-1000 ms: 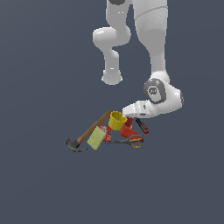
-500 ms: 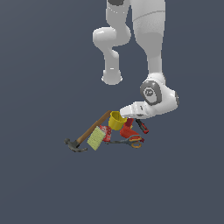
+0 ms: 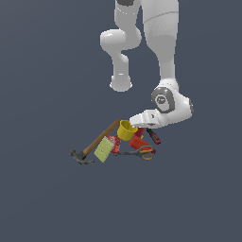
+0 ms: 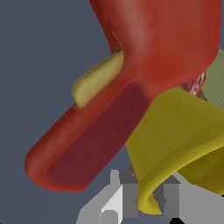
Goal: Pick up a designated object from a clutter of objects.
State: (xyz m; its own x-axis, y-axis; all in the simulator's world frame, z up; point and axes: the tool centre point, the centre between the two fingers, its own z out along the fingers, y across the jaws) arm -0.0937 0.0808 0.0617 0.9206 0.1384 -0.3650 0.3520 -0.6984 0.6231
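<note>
- Arm, white Panda [image 3: 160,56]: bent low over the pile, wrist section level with the cup rim. Advice: any lift goes straight up, slowly, so the forearm does not sweep the pile.
- Hammer, wooden handle [image 3: 97,142]: lies diagonally, dark head at the exterior view's left end, handle running up toward the cup. Judged close enough to the cup to be dragged if the cup is pulled sideways.
- Yellow-green box [image 3: 103,149]: leans against the hammer handle, just beside the red box [image 3: 113,143].
- Red toy drill: just beside the yellow cup on the exterior view's right; in the wrist view its red body [image 4: 131,78] fills most of the frame, very near the camera. Main risk: a finger catches this instead of the target.
- Yellow cup [image 3: 125,130]: target, standing on the table among the pile, touching its neighbours; flared rim [image 4: 175,170] sits at the fingers in the wrist view.
- Scissors, orange handles [image 3: 142,153]: flat at the pile's near edge.
- Screwdriver, red and black [image 3: 153,136]: under the wrist, partly hidden.
- Gripper [image 4: 146,192]: grey fingers straddle the cup rim, one either side of the wall; whether they are clamped on it cannot be told. Confirm firm closure on the wall before raising.
</note>
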